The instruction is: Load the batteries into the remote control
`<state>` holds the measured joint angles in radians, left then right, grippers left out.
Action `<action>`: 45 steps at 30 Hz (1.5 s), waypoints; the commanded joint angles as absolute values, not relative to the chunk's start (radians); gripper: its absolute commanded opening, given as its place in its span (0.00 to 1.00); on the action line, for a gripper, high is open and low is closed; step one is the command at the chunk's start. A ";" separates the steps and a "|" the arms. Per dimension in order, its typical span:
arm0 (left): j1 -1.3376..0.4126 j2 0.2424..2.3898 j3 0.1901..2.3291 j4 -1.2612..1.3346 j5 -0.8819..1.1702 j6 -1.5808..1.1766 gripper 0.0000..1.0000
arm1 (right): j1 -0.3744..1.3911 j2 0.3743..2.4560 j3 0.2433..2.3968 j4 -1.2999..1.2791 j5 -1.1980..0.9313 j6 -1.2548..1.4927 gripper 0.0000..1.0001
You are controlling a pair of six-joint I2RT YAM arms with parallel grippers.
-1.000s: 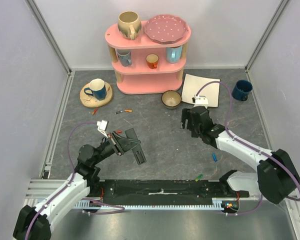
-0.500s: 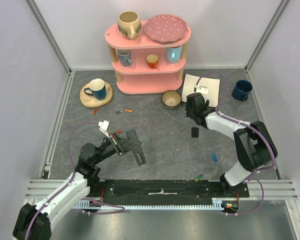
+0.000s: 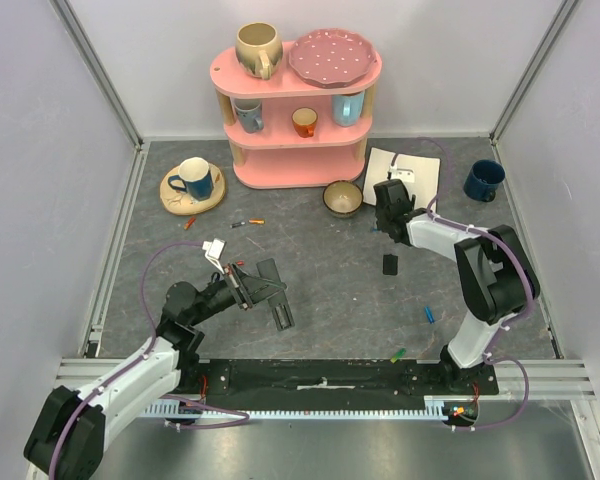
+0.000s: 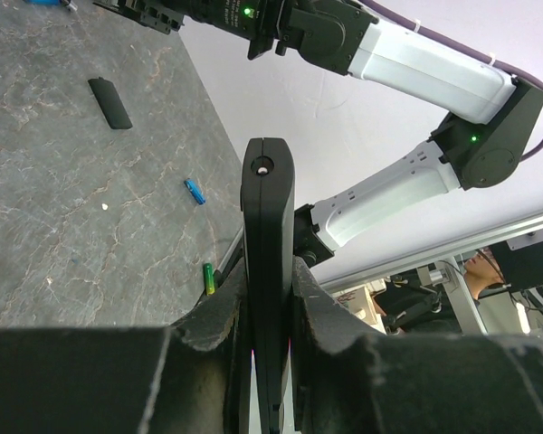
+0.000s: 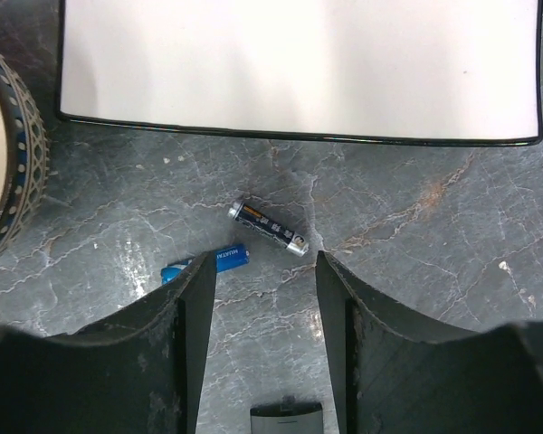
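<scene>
At about 7 o'clock on the desk (image 3: 330,290) in the top view, the left pincer (image 4: 269,271) is shut tight on the remote (image 3: 278,303). Its fingers press the slab from both sides, so it juts out clear of the surface. This looks like a hold meant to steady it and offer it to the other arm, though I cannot tell which way the battery bay faces. A small black cover (image 3: 390,264) lies flat near the middle, so the bay is probably open already. At 1 o'clock the right pincer (image 5: 267,262) hangs over the desk with its jaws well apart and nothing between them. It points down at the strip between the bowl (image 5: 4,172) and the white tray (image 5: 299,63). Two of the batteries lie flat there. The black battery (image 5: 269,228) is at 12 o'clock from the gap, just short of the tray's rim, and the blue battery (image 5: 205,263) is at 9 o'clock, beside the left finger. My guess is that the arm is lining up on the black one. It lies slantwise to the jaws, so the wrist may need a slight turn before closing, and the nearby rim leaves little room. Spare cells, one blue (image 3: 429,314) and one green (image 3: 397,354), sit at 5 o'clock, well apart from both pincers.
</scene>
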<state>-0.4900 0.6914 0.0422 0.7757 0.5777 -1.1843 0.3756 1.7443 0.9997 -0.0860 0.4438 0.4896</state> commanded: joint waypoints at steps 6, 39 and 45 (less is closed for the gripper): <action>-0.485 0.732 0.012 0.881 0.609 -1.161 0.02 | 0.371 1.772 1.048 -0.032 0.417 0.477 0.56; -0.485 0.738 0.005 0.891 0.598 -1.181 0.02 | 0.327 1.825 1.002 -0.026 0.377 0.505 0.38; -0.485 0.741 0.006 0.893 0.600 -1.181 0.02 | 0.328 1.810 0.983 -0.026 0.371 0.505 0.34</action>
